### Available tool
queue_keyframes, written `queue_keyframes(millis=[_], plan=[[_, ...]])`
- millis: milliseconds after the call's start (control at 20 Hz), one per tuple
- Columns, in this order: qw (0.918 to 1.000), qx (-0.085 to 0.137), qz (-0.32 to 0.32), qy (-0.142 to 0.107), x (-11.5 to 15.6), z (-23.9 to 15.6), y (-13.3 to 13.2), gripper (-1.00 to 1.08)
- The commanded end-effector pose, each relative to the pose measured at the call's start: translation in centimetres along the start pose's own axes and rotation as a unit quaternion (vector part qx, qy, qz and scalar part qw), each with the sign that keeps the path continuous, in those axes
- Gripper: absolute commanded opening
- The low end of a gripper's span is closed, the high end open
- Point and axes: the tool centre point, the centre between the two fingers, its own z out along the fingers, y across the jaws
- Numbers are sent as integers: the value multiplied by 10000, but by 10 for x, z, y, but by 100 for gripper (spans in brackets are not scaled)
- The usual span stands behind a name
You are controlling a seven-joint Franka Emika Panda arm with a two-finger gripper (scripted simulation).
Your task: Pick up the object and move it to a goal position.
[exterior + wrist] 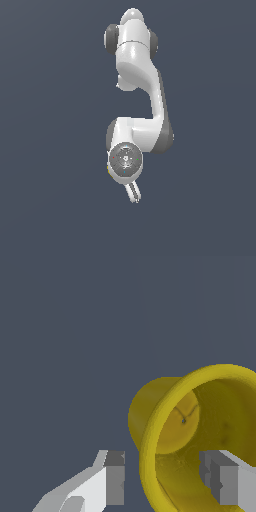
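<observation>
This is not a real room. It is a made-up computer world. Everything around is one flat, dark blue-grey background (50,125) with no walls, floor lines or furniture. The smooth, shiny white robot arm with grey joints (142,95) looks drawn, like a toy.

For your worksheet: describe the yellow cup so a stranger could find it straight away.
Start at the white robot arm and follow it down to its tool. The cup sits there, one finger outside its wall and one inside. It is the only mustard-yellow thing on the plain grey background.
</observation>
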Motion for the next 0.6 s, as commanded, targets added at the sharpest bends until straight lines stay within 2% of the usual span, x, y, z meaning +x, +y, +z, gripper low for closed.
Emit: queue_keyframes(millis=[0, 550], plan=[[9998, -22, 209, -35, 4, 2, -2, 28], [9978, -67, 651, -111, 15, 6, -7, 28]])
